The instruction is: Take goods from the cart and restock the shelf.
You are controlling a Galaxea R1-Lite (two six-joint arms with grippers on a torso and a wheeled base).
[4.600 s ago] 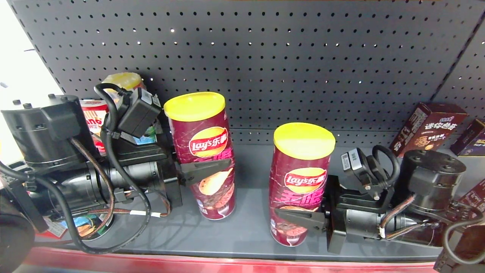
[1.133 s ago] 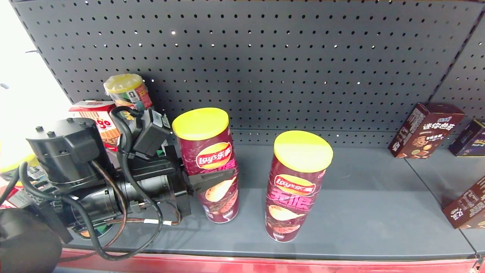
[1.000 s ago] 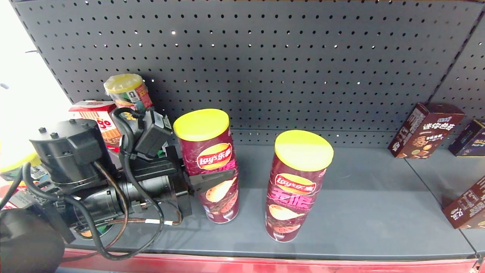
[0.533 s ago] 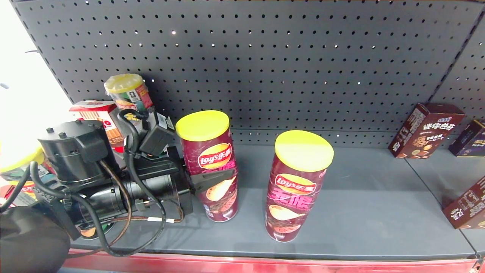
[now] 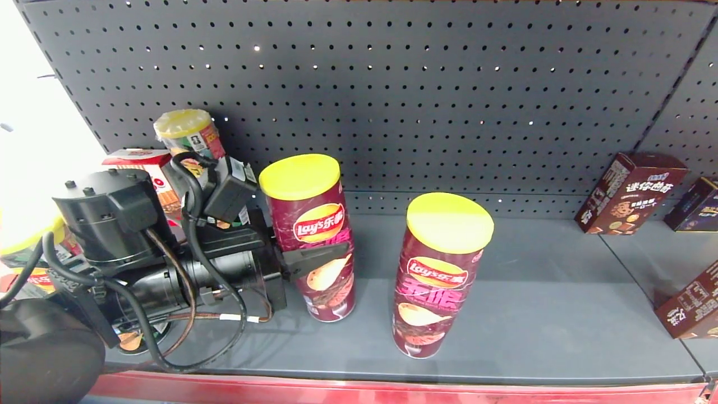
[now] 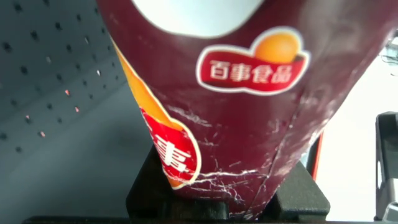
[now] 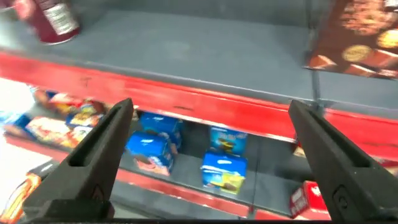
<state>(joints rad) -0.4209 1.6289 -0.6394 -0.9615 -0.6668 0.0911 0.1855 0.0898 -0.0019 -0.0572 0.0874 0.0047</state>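
Gripping: left gripper (image 5: 315, 257) is clamped on the left chip can (image 5: 308, 224) at mid-body, with one finger across its front.
Held can: upright and yellow-lidded, at the left of the grey shelf (image 5: 538, 314); I cannot tell if its base touches.
Second chip can (image 5: 443, 269): stands free to the right, apart, nearer the front.
Right gripper (image 7: 211, 106): fingers spread wide and empty, facing the red front edge (image 7: 205, 99) and blue packets (image 7: 152, 146) below.
Behind: pegboard (image 5: 392, 101), yellow-lidded canister (image 5: 190, 134), red-and-white box (image 5: 148, 168); brown boxes (image 5: 631, 193) far right.
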